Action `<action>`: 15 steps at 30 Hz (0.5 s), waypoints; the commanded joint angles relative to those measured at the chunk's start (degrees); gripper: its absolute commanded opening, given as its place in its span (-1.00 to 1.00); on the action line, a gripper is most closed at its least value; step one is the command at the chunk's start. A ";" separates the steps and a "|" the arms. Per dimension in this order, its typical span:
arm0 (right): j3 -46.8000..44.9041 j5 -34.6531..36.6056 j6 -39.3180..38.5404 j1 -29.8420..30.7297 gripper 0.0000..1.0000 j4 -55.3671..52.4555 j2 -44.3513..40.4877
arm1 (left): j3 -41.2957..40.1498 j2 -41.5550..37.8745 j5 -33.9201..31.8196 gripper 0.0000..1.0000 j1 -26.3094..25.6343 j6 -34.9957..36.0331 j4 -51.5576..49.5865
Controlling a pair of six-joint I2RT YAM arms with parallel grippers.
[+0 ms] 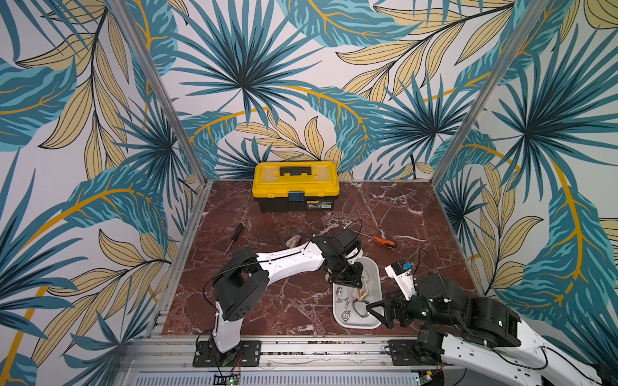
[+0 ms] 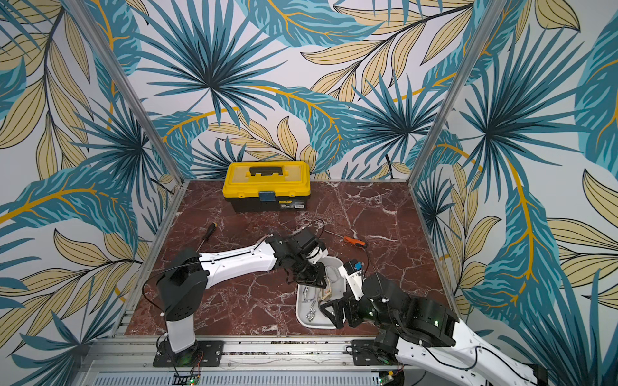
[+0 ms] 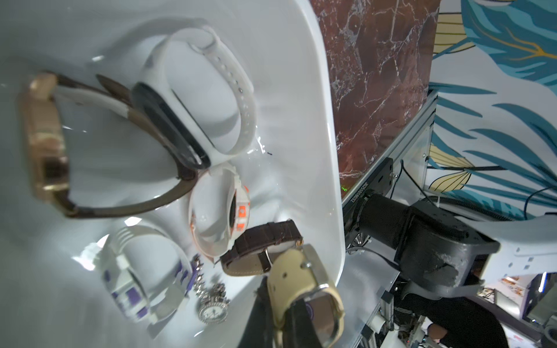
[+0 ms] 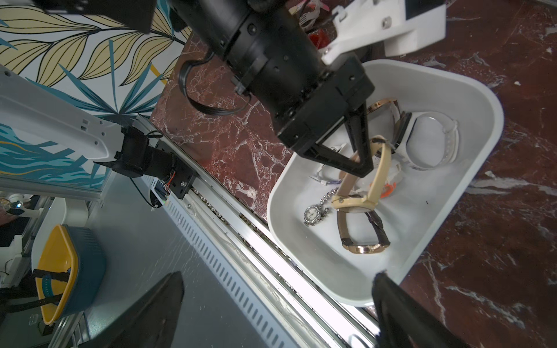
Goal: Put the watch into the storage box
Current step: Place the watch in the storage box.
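Note:
The white storage box (image 1: 375,284) (image 2: 311,322) sits near the table's front edge, with several watches lying in it. My left gripper (image 1: 347,282) (image 2: 312,280) (image 3: 289,316) (image 4: 361,168) hangs over the box, shut on the cream strap of a watch (image 3: 298,280) (image 4: 381,168). The watch's case dangles low inside the box above a brown-strapped watch (image 4: 364,241); whether they touch I cannot tell. My right gripper (image 1: 376,315) (image 2: 329,312) (image 4: 275,286) stands open and empty at the box's front right corner.
A yellow-lidded black toolbox (image 1: 296,185) stands at the back. A black screwdriver (image 1: 235,235) lies to the left and an orange-handled tool (image 1: 384,242) behind the box. Something small and pinkish (image 1: 294,240) lies behind the left forearm.

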 commanded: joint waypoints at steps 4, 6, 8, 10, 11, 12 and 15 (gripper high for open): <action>-0.99 1.30 -0.81 0.31 0.99 -2.23 -0.23 | 0.87 2.29 -1.00 -0.84 -0.76 -10.48 10.70; -0.91 2.04 -0.75 0.31 0.99 -3.69 -0.58 | 0.43 2.87 -1.05 -0.83 -0.78 -12.14 12.39; -0.80 2.59 -0.52 0.30 0.99 -4.68 -1.12 | 0.47 3.50 -1.61 -0.83 -0.99 -12.60 12.34; -0.63 3.46 -0.13 0.31 0.99 -5.93 -1.51 | 0.29 4.00 -2.12 -0.82 -1.28 -13.24 12.53; -0.53 3.68 0.16 0.31 0.99 -6.28 -1.42 | 0.37 4.35 -2.22 -0.82 -1.44 -13.53 12.40; -0.49 3.31 0.04 0.31 0.99 -6.19 -1.19 | 0.45 4.81 -2.20 -0.82 -1.61 -13.80 12.38; -0.19 4.28 0.27 0.31 0.99 -6.82 -0.09 | 0.75 5.40 -2.78 -0.81 -2.17 -13.91 11.55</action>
